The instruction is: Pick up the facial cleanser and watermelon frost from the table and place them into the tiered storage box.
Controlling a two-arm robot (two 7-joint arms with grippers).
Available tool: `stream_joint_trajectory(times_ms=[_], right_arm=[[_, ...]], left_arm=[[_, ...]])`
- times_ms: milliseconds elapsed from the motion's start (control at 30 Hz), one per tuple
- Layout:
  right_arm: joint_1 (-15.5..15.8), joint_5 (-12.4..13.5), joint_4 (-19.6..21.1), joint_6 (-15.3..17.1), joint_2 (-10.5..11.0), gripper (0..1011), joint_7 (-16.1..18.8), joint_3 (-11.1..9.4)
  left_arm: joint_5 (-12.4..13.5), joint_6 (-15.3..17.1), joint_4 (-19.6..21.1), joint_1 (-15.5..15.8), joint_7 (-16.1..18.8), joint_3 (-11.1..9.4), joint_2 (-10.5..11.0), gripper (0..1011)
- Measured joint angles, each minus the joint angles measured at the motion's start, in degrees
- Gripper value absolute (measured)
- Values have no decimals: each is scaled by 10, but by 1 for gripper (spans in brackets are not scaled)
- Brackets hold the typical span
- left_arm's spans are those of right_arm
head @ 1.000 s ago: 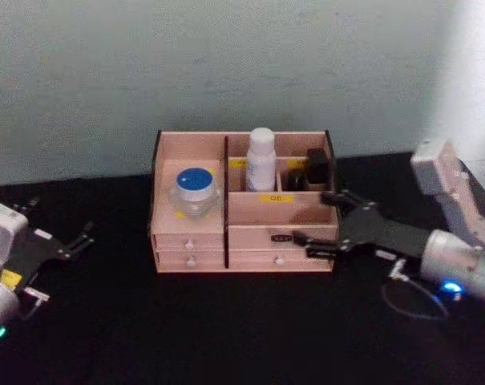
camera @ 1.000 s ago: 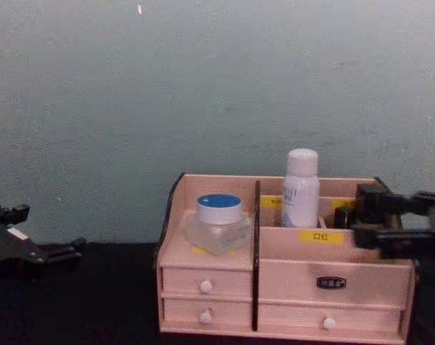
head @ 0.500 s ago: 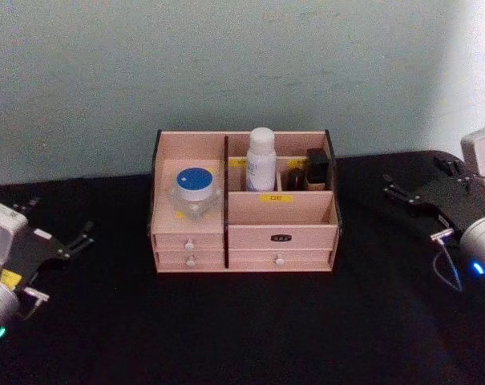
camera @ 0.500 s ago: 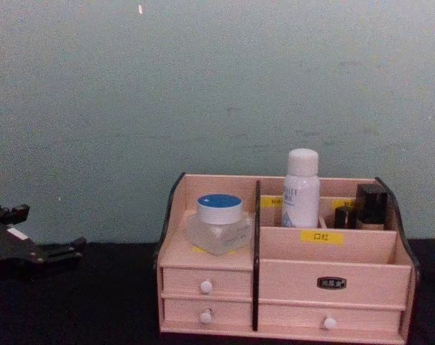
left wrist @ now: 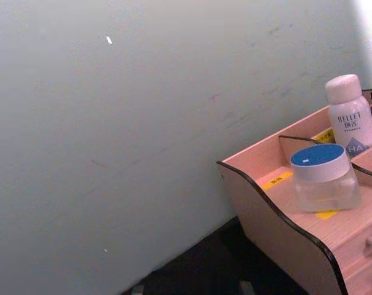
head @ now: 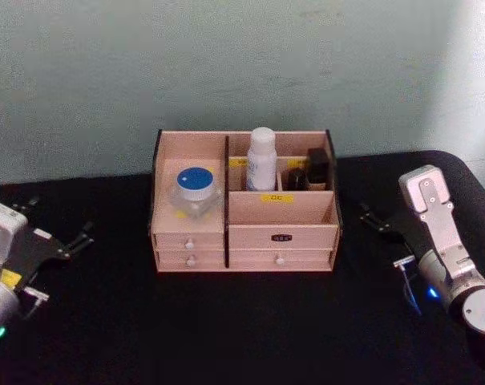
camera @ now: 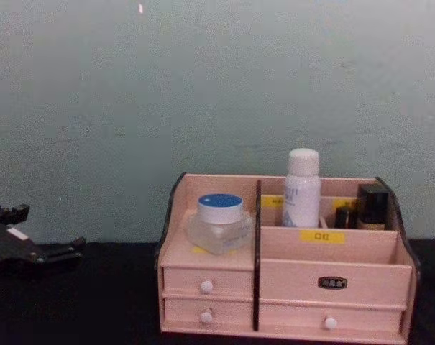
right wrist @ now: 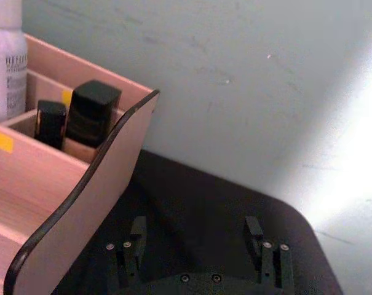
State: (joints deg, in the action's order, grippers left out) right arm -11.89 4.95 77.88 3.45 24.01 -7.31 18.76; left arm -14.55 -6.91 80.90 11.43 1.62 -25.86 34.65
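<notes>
Tipping looks unlikely: bottle [head: 261, 159] and jar [head: 194, 191] sit in the box [head: 282, 218]; both hands, left [head: 62, 245] and right [right wrist: 198, 241], gape empty, well clear.

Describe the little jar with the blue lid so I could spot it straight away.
Find the pink wooden organiser on the black table. The jar sits on its left shelf, above two small drawers. Squat, clear, blue-lidded; the white bottle beside it is far taller.

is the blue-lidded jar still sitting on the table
No, the jar rests on the left shelf of the pink box, above its drawers, beside the white bottle.
</notes>
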Motion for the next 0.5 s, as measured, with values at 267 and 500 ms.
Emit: stream_joint_trajectory(times_ms=[267,500], right_arm=[[-3,1,-9,3,-5,1002,7,-3],[-3,2,-6,3,-3,1002,8,-3]], left_arm=[[0,0,0,0,0,0,0,1001],[0,0,0,0,0,0,0,1001]])
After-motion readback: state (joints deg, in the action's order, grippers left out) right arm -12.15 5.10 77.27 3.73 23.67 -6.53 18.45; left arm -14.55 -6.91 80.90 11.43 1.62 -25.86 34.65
